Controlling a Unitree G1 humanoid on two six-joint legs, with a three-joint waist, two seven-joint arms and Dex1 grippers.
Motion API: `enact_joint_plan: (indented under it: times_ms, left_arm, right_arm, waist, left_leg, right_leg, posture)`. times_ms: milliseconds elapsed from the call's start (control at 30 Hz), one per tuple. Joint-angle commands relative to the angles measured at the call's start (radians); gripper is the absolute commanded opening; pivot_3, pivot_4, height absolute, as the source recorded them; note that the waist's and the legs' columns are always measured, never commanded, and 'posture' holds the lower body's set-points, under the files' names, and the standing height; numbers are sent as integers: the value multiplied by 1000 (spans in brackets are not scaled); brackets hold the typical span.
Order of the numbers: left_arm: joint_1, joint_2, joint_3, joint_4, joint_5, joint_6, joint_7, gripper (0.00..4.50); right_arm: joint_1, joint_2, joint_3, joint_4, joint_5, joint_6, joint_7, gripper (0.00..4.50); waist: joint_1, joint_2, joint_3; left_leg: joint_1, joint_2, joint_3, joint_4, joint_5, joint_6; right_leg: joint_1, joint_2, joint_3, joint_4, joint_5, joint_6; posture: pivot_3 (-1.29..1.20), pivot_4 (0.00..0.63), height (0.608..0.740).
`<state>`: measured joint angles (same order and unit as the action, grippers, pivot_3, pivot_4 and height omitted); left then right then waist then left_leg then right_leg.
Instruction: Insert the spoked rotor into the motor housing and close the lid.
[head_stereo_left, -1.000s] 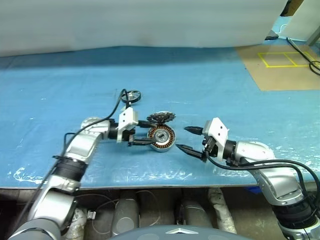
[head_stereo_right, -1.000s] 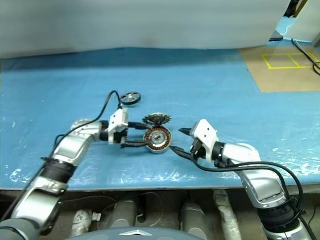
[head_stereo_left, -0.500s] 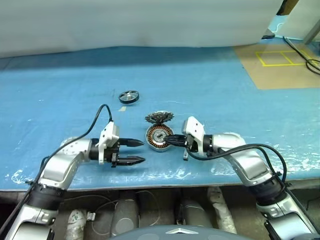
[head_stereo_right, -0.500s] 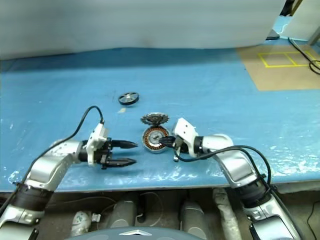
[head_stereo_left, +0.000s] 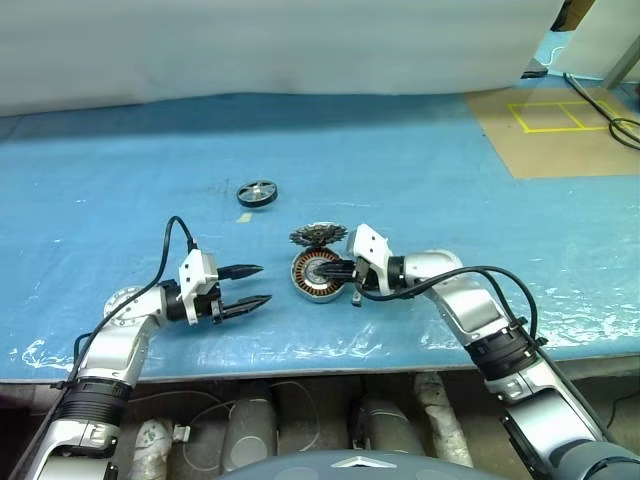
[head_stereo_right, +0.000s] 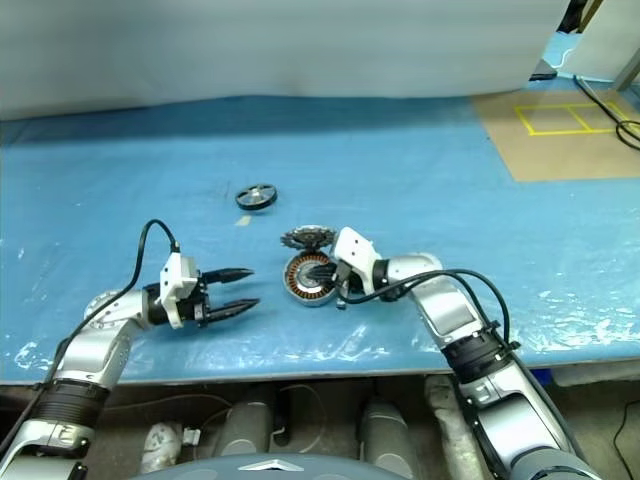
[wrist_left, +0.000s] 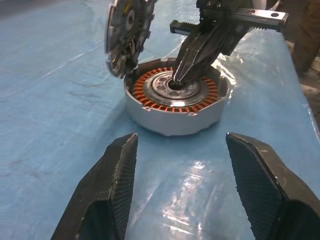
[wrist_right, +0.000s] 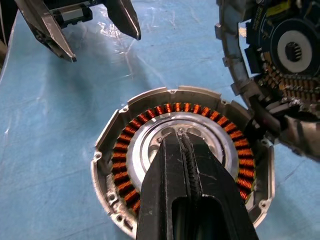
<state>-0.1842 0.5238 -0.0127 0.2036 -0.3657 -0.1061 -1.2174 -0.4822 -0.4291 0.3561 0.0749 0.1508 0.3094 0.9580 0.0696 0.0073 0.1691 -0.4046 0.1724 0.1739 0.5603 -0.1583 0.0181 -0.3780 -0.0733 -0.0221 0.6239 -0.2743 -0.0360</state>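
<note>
The motor housing (head_stereo_left: 320, 274) lies flat on the blue surface (head_stereo_left: 420, 170), near its front edge and about midway along it, its ring of copper coils facing up around a silver centre. The lid (head_stereo_left: 320, 236) stands nearly upright at the housing's far rim, hinged open, its toothed edge and dark inner face turned toward the coils. The spoked rotor (head_stereo_left: 258, 193) lies flat and alone, farther back on the surface and toward the left edge, well apart from the housing and from both arms.

The right gripper (wrist_right: 184, 137) reaches in from the right side and points across toward the left edge. Its 2 black fingers (wrist_right: 172, 170) are pressed together with nothing between them, and their joined tips rest at the silver centre of the housing, inside the coil ring. In the left wrist view the same tips (wrist_left: 181, 75) come down onto the hub, just beside the raised lid.

The left gripper (head_stereo_left: 255, 285) hangs just above the surface to the left of the housing, near the front edge, pointing toward the housing but apart from it. Its 2 fingers (wrist_left: 117, 175) are spread and empty, with bare blue surface between them.
</note>
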Motion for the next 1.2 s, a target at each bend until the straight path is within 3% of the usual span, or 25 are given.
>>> enact_joint_plan:
  times_ms: [33, 233, 467, 967, 1200]
  left_arm:
    - [-4, -20, -28, -16, 23, -26, 8, 2985]
    - [45, -25, -54, -136, 17, 24, 40, 2985]
    - [76, -3, -51, -207, -3, 68, 46, 2985]
    - [-16, -4, -40, -195, -14, 152, 78, 2985]
    - [-22, -10, -43, -198, -13, 165, 82, 2985]
  right_arm:
    - [-33, 1, 0, 15, -23, -47, 21, 15]
    - [2, -54, 85, 44, -135, -156, 66, 15]
    - [0, -32, 81, 76, -174, -203, 37, 15]
    - [2, 21, -61, 14, -5, -53, 43, 15]
    - [0, 44, -47, 16, -21, -43, 25, 15]
  waist:
    - [1, 0, 0]
    - [0, 0, 0]
    - [0, -1, 0]
    - [-3, -1, 0]
    - [-1, -1, 0]
  left_leg:
    - [0, 0, 0, 0, 0, 0]
    - [0, 1, 0, 0, 0, 0]
    - [7, 1, 0, 1, 0, 0]
    - [3, 1, 1, 0, 0, 0]
    - [-2, 1, 1, 0, 1, 1]
  right_leg:
    - [0, 0, 0, 0, 0, 0]
    - [0, 0, 0, 0, 0, 0]
    - [7, 0, 0, 0, 0, 0]
    - [3, 0, 1, 0, 0, 0]
    - [-2, 1, 0, 1, 0, 0]
  posture:
    - [0, 150, 740]
    - [0, 150, 740]
    - [0, 150, 740]
    - [0, 150, 740]
    - [0, 150, 740]
